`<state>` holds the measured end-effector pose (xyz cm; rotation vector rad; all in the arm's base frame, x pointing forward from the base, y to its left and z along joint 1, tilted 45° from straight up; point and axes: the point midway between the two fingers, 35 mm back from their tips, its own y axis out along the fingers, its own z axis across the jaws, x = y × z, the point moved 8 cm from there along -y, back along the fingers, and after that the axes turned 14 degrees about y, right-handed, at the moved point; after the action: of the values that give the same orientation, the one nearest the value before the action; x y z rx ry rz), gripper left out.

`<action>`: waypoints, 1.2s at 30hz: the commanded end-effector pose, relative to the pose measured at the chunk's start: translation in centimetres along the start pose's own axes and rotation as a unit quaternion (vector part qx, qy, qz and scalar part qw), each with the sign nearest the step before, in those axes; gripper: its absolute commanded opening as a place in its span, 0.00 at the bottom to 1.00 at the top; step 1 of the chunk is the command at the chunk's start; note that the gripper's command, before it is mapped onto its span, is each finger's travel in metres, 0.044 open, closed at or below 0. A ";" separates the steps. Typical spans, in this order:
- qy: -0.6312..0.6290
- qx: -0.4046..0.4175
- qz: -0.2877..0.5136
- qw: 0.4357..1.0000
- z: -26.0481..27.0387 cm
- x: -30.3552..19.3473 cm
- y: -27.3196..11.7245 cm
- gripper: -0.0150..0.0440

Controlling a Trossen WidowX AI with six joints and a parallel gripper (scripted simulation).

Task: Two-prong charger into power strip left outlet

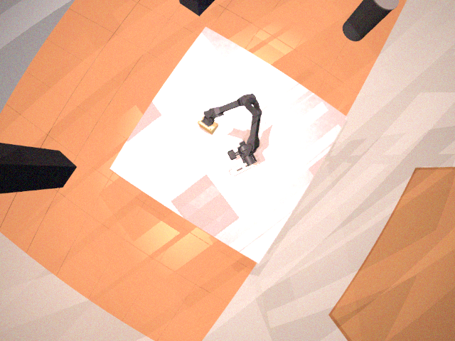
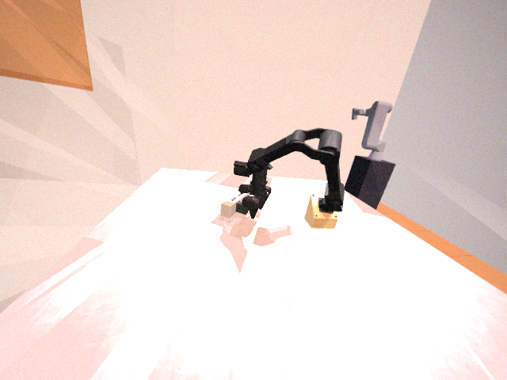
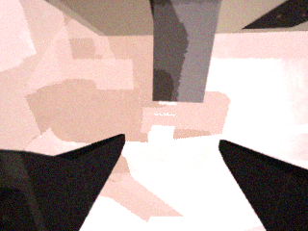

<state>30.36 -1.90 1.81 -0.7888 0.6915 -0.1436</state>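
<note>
The pale power strip [image 1: 234, 171] [image 2: 227, 209] [image 3: 125, 19] lies on the white table, its near edge across the top of the wrist view. A dark grey block [image 3: 180, 53], seemingly the charger, shows against the strip's near side; a black block [image 2: 242, 207] beside the strip in the exterior camera looks like the same thing. Its prongs cannot be made out. My gripper [image 1: 251, 161] [image 2: 252, 214] [image 3: 169, 141] is open and empty, pointing down beside the strip. The dark block is in line with the finger gap but not between the fingertips. The left outlet is not clearly visible.
The arm's base stands on a yellow block [image 1: 210, 128] [image 2: 322, 222], away from the strip. Black pillars [image 1: 29, 168] [image 1: 198, 4] and a dark cylinder [image 1: 363, 22] stand off the table. A grey arm [image 2: 375, 127] on a black pedestal [image 2: 370, 180] stands behind it.
</note>
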 end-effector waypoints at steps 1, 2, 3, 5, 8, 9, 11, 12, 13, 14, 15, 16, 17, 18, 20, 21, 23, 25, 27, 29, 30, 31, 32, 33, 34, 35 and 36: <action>0.001 -0.001 -0.005 1.000 0.0 0.0 -0.1 1.00; 0.004 -0.004 -0.019 1.000 0.0 -0.2 -0.3 1.00; 0.009 -0.008 -0.043 0.999 0.0 -0.4 -0.6 1.00; 0.024 -0.013 -0.106 0.994 0.0 -1.0 -1.5 1.00; 0.052 -0.005 -0.203 0.978 0.0 -2.0 -2.8 1.00; 0.062 0.002 -0.236 0.970 0.0 -2.3 -3.2 1.00; 0.082 0.022 -0.300 0.950 0.0 -3.1 -4.2 1.00; 0.093 0.036 -0.332 0.938 0.0 -3.5 -4.6 1.00; 0.101 0.049 -0.356 0.928 0.0 -3.8 -5.0 1.00; 0.106 0.057 -0.371 0.921 0.0 -4.0 -5.3 1.00; 0.108 0.060 -0.376 0.919 0.0 -4.1 -5.3 1.00; 0.108 0.060 -0.376 0.919 0.0 -4.1 -5.3 1.00; 0.108 0.060 -0.376 0.919 0.0 -4.1 -5.3 1.00; 0.108 0.060 -0.376 0.919 0.0 -4.1 -5.3 1.00; 0.108 0.060 -0.376 0.919 0.0 -4.1 -5.3 1.00; 0.108 0.060 -0.376 0.919 0.0 -4.1 -5.3 1.00; 0.108 0.060 -0.376 0.919 0.0 -4.1 -5.3 1.00; 0.108 0.060 -0.376 0.919 0.0 -4.1 -5.3 1.00; 0.108 0.060 -0.376 0.919 0.0 -4.1 -5.3 1.00; 0.108 0.060 -0.376 0.919 0.0 -4.1 -5.3 1.00; 0.108 0.060 -0.376 0.919 0.0 -4.1 -5.3 1.00; 0.108 0.060 -0.376 0.919 0.0 -4.1 -5.3 1.00; 0.108 0.060 -0.376 0.919 0.0 -4.1 -5.3 1.00; 0.108 0.060 -0.376 0.919 0.0 -4.1 -5.3 1.00; 0.108 0.060 -0.376 0.919 0.0 -4.1 -5.3 1.00; 0.108 0.060 -0.376 0.919 0.0 -4.1 -5.3 1.00; 0.108 0.060 -0.376 0.919 0.0 -4.1 -5.3 1.00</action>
<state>27.88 -4.13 7.66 -0.8942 0.5426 -0.9691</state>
